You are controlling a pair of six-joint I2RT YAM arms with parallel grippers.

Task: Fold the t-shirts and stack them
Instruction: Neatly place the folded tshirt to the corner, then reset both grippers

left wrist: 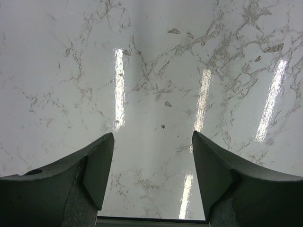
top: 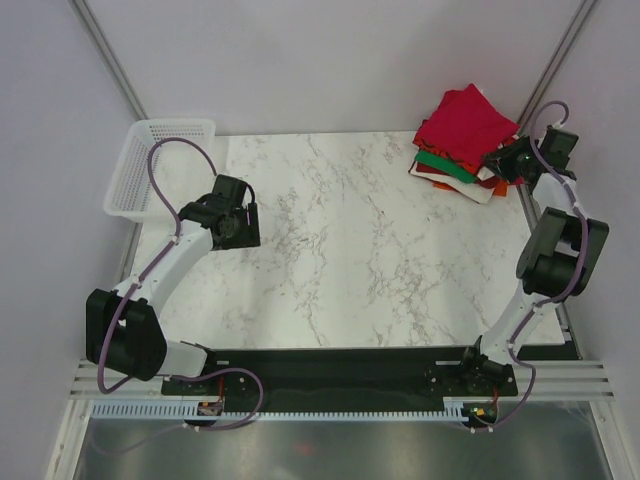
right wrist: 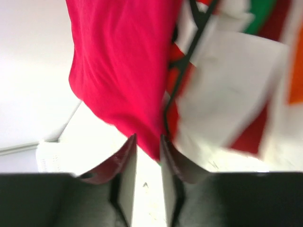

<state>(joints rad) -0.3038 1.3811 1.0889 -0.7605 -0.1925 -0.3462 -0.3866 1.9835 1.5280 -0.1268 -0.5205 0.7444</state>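
A plain crimson t-shirt (top: 465, 120) lies rumpled on top of a stack of folded t-shirts (top: 447, 170) at the table's far right corner; green, white and orange edges show beneath it. My right gripper (top: 497, 160) is at the stack's right edge. In the blurred right wrist view the jaws stand nearly together at my right gripper (right wrist: 148, 137), with a corner of the crimson shirt (right wrist: 118, 61) lying beyond the empty tips. A white shirt (right wrist: 227, 94) lies beside it. My left gripper (top: 238, 215) is open and empty over bare marble (left wrist: 152, 142).
A white plastic mesh basket (top: 150, 165) stands at the far left corner, by the left arm. The marble tabletop (top: 370, 250) spreads between the arms. The grey back wall and frame posts stand close behind the stack.
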